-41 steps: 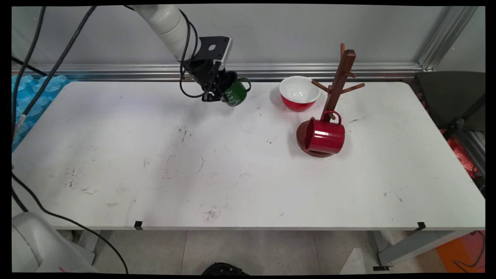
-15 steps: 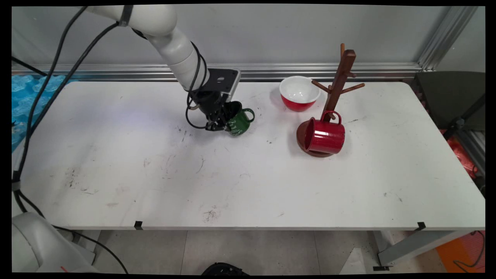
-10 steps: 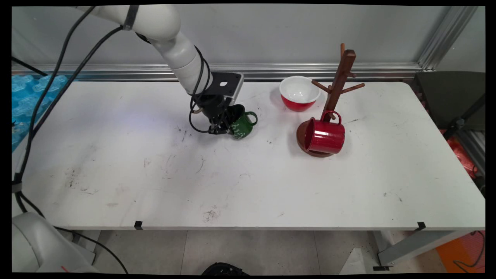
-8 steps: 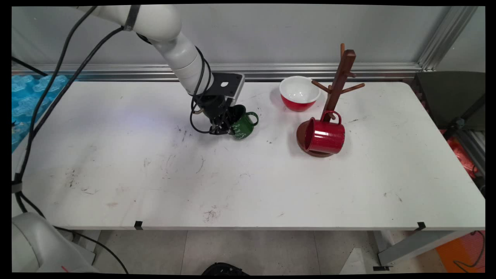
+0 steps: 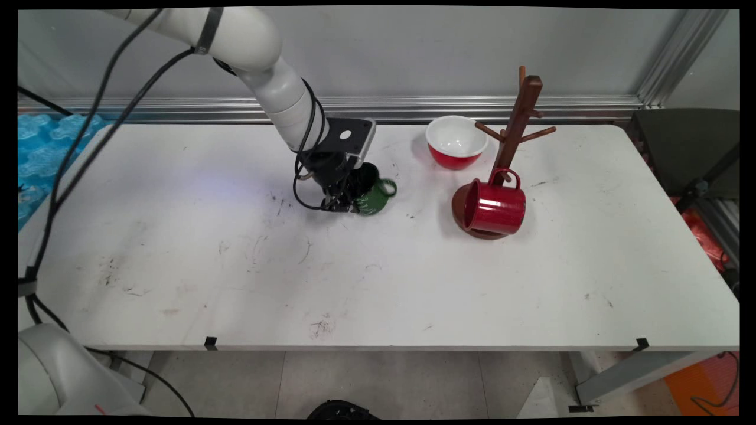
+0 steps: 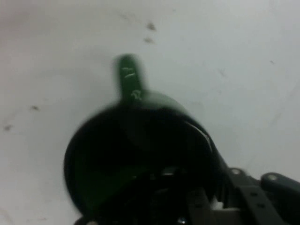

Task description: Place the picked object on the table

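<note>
My gripper (image 5: pixel 345 200) is shut on the rim of a green mug (image 5: pixel 376 199) with white lettering, low over the white table (image 5: pixel 378 283) behind its middle. The mug tilts, its handle pointing right, and its base seems to be at the table's surface. In the hand view the green mug (image 6: pixel 154 101) fills the lower half, dark opening towards me and handle pointing up. There the gripper (image 6: pixel 201 187) straddles its rim at the bottom, one finger inside the mug.
To the right stands a brown wooden mug tree (image 5: pixel 517 124), with a red mug (image 5: pixel 496 208) hanging by its handle from a low peg above the tree's round base. A red bowl (image 5: pixel 456 141), white inside, sits behind them. Black cables hang at the left.
The gripper has carried the green mug from the back of the table down and towards the near right, close to the surface. The bowl, tree and red mug have not moved.
</note>
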